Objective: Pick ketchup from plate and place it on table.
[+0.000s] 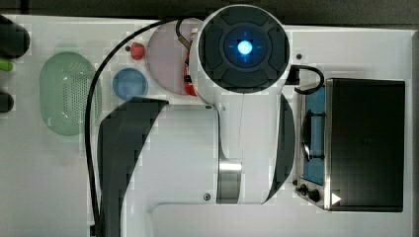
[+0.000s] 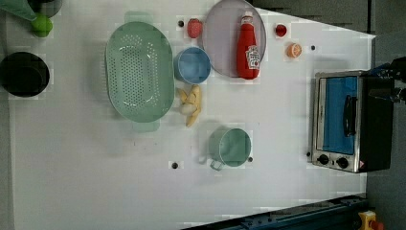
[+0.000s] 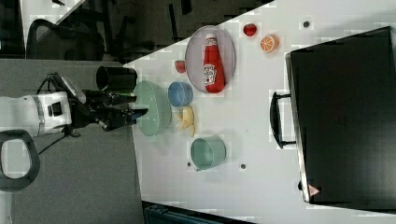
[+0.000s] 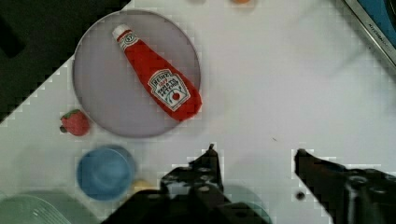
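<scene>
The ketchup (image 2: 248, 50) is a red bottle with a white cap, lying on its side on the round mauve-grey plate (image 2: 222, 28). It rests toward one side of the plate (image 4: 107, 84), its base reaching the rim. In the wrist view the ketchup (image 4: 161, 81) lies well ahead of my gripper (image 4: 256, 150), whose fingers stand wide apart with nothing between them. In the right view the gripper (image 3: 135, 105) hangs high over the white table (image 2: 95, 182). The top view is mostly covered by the arm; a sliver of ketchup (image 1: 189, 86) shows on the plate (image 1: 165, 54).
Beside the plate are a blue bowl (image 2: 192, 64), an oval green basket (image 2: 139, 72), two strawberries (image 2: 194, 28) (image 2: 281, 30) and an orange slice (image 2: 294, 50). A banana (image 2: 191, 103), a green mug (image 2: 232, 147) and a toaster oven (image 2: 347, 122) also stand on the table.
</scene>
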